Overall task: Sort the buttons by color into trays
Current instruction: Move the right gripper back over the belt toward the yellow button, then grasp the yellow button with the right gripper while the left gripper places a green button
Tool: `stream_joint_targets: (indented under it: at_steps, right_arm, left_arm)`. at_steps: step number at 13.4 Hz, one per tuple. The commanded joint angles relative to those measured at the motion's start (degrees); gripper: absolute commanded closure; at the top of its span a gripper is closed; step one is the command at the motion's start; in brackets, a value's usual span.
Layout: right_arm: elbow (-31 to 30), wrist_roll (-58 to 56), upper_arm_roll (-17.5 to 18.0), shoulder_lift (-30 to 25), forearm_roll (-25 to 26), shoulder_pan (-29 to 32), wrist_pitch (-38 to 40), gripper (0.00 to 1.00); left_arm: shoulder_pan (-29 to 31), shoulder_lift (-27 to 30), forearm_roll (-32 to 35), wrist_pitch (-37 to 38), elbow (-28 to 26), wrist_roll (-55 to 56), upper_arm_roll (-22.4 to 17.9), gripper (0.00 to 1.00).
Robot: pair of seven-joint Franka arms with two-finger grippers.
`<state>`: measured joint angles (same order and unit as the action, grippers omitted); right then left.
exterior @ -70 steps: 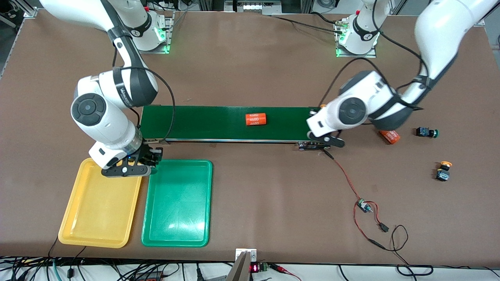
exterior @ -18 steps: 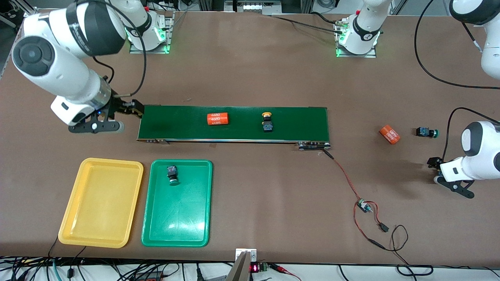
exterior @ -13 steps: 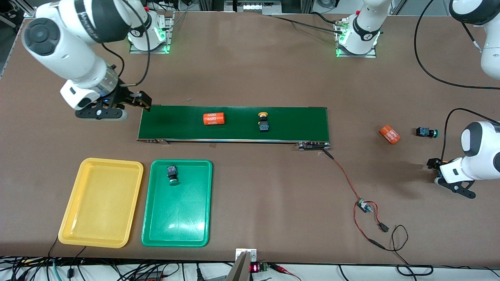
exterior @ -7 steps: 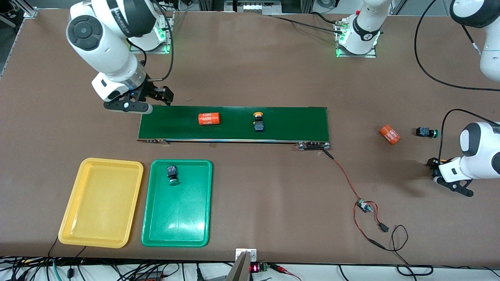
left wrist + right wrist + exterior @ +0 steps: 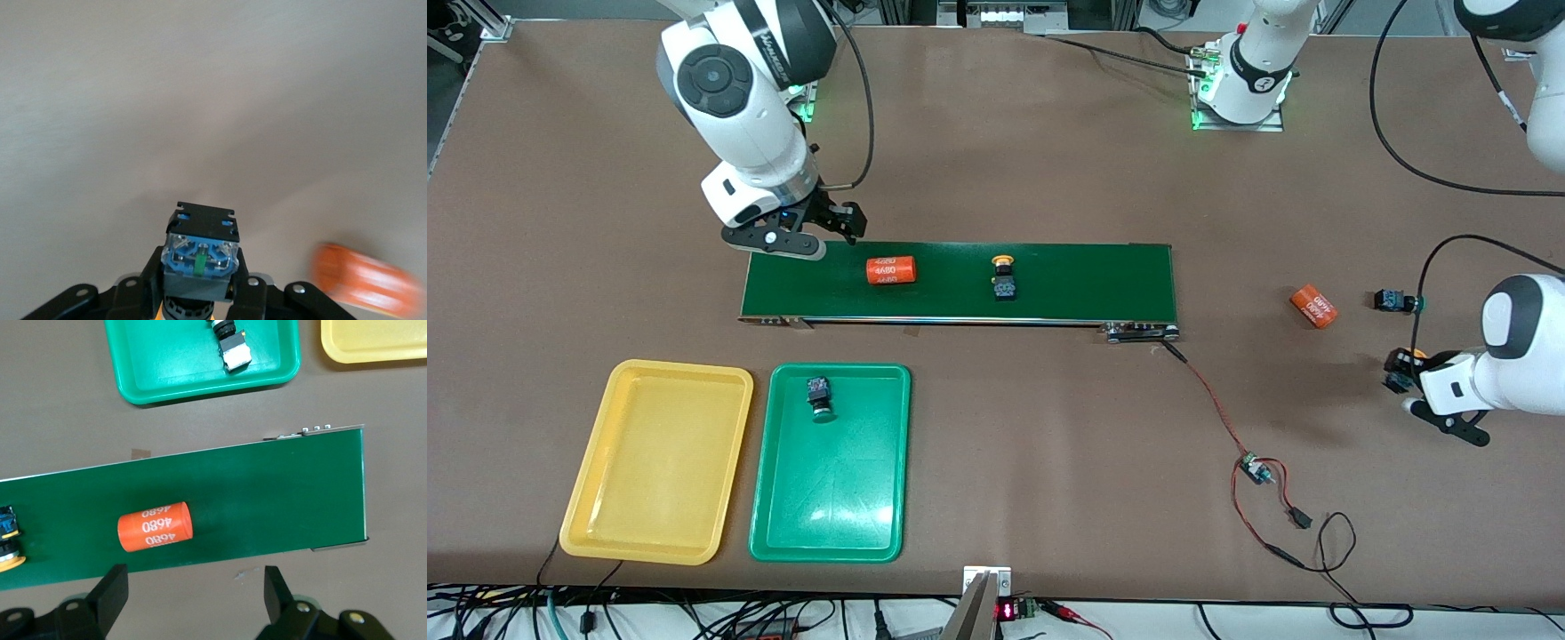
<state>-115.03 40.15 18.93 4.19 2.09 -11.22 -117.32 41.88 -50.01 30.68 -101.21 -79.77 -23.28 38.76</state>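
Note:
My left gripper (image 5: pixel 1402 371) is shut on a yellow-capped button (image 5: pixel 200 248), just above the table at the left arm's end. Its black-and-blue body sticks out between the fingers (image 5: pixel 250 293). A second yellow-capped button (image 5: pixel 1004 276) lies on the dark-green belt. One green-capped button (image 5: pixel 818 396) lies in the green tray (image 5: pixel 831 498); another (image 5: pixel 1396 300) lies on the table beside the left gripper. The yellow tray (image 5: pixel 656 462) holds nothing. My right gripper (image 5: pixel 818 229) hangs open over the belt's edge at the right arm's end, nothing between its fingers (image 5: pixel 113 592).
An orange cylinder printed 4680 (image 5: pixel 891 269) rides on the conveyor belt (image 5: pixel 1085 280), close to the right gripper. A second orange cylinder (image 5: pixel 1313 306) lies on the table near the green-capped button. Red wires and a small circuit board (image 5: pixel 1256 468) trail from the belt's end.
My left gripper has shut on the yellow-capped button and raised it slightly. The right arm has swung in to the belt's end. The cylinder and the button on the belt have drifted toward the right arm.

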Motion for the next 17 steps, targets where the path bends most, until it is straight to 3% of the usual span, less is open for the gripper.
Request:
stream_joint_targets:
  at_steps: [1,4,6,8,11,14,17]
  right_arm:
    - [-0.1,2.6,0.3,1.6,1.8,-1.3,-2.8,0.0]
    - [-0.1,2.6,0.3,2.0,1.8,-1.4,-3.5,0.0]
    - [-0.1,2.6,0.3,2.1,1.8,-1.5,-3.5,0.0]
    - [-0.1,2.6,0.3,2.5,1.8,-1.6,-3.7,0.0]
    - [-0.1,2.6,0.3,2.8,1.8,-1.6,-4.3,0.0]
    - [-0.1,3.4,0.3,3.6,1.8,-2.5,-5.5,0.0]
    - [-0.1,3.4,0.4,4.0,1.8,-2.5,-5.6,0.0]
  left_arm:
    - [0.2,2.8,-3.8,7.9,-0.8,6.4,3.4,0.62]
    - [0.0,2.6,-4.6,13.9,-2.3,22.3,9.8,0.61]
    - [-0.4,2.3,-6.5,14.3,-4.9,27.3,13.9,0.61]
    - [-5.9,1.8,-7.2,14.0,-5.8,30.3,14.3,0.61]
    - [-16.1,1.6,-8.0,12.9,-6.1,45.2,14.4,0.62]
    - [-24.2,1.0,-8.7,8.8,-7.0,58.4,14.3,0.66]
    - [-24.5,1.0,-9.0,-5.1,-15.3,63.9,14.4,0.65]
